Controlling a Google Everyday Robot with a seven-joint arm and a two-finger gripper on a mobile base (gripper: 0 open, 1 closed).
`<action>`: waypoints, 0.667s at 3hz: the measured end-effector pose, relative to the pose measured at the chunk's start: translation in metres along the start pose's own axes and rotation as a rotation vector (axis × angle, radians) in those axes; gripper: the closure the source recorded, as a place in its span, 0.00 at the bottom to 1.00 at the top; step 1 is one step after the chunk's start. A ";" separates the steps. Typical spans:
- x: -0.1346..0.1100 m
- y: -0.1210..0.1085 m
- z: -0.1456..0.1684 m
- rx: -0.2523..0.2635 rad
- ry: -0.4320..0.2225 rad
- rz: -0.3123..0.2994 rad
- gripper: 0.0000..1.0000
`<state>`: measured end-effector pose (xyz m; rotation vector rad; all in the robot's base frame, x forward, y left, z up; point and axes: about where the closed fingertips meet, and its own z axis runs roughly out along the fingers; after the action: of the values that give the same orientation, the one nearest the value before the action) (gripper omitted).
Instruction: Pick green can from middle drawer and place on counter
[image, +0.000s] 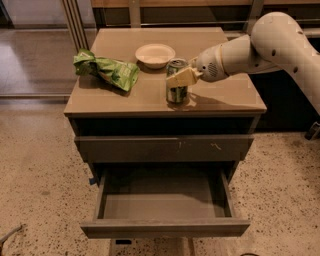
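From where I stand, the green can (176, 95), a small dark metal cylinder with a silver top, sits upright on the glossy tan tabletop (220, 95), toward its near edge and right of centre. The gripper (176, 79) reaches in from the right on a smooth white arm (250, 50), and its cream fingers (183, 77) pinch the can around its middle. A crinkled bright green foil bag (107, 70) lies at the left. A shallow pale bowl (155, 54) sits just beyond the can. Below, the middle drawer (165, 228) is pulled open, flat-fronted and grey-brown, under a shut drawer front (125, 148) with pale scratches.
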<state>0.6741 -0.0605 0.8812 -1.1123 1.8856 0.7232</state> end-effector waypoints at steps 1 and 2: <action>0.007 -0.003 0.006 -0.010 -0.004 0.031 1.00; 0.008 -0.002 0.008 -0.015 -0.017 0.040 0.98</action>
<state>0.6763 -0.0587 0.8704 -1.0779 1.8955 0.7680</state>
